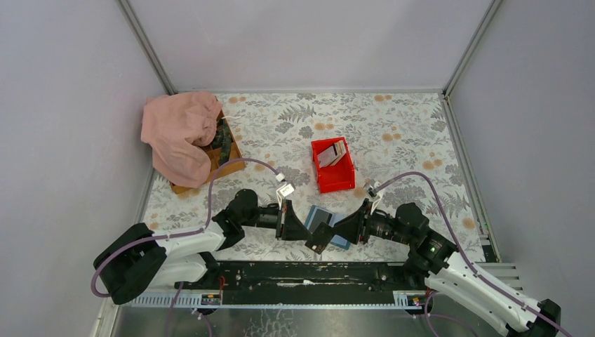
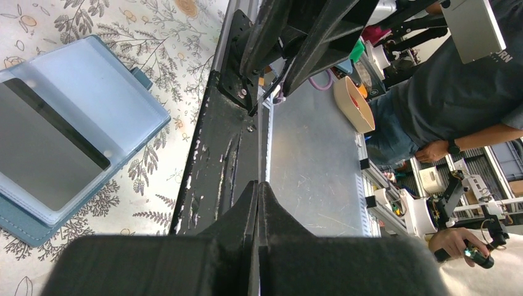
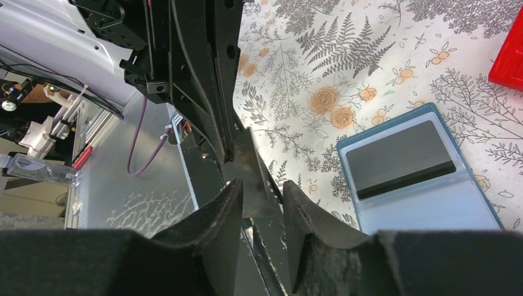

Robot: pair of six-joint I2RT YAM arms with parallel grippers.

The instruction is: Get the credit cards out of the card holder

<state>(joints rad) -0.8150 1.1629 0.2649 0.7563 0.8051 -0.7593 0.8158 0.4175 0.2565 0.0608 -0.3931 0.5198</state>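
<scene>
The right gripper (image 3: 262, 200) stands part open. Its two black fingers straddle a thin dark rectangular card (image 3: 251, 163), with a gap showing beside it, so nothing is clamped there yet. Just past its tips, the left gripper (image 2: 258, 197) is closed tight and appears to pinch the far edge of that card, holding it clear of the table.

Below and to one side of both sets of fingers, the flat blue folding card holder (image 3: 425, 209) lies open on the floral patterned tablecloth (image 3: 321, 61). A second dark card (image 3: 401, 161) is tucked in its clear pocket. Farther out, beyond the holder, sits the red plastic bin (image 1: 330, 184) with a few loose cards (image 1: 332, 153) in it.

The hand-over looks like the risky part. If the left gripper lets go before the right one has closed squarely, the card could tilt, slip and drop. The pocketed card may also drag the unpinned holder along.
</scene>
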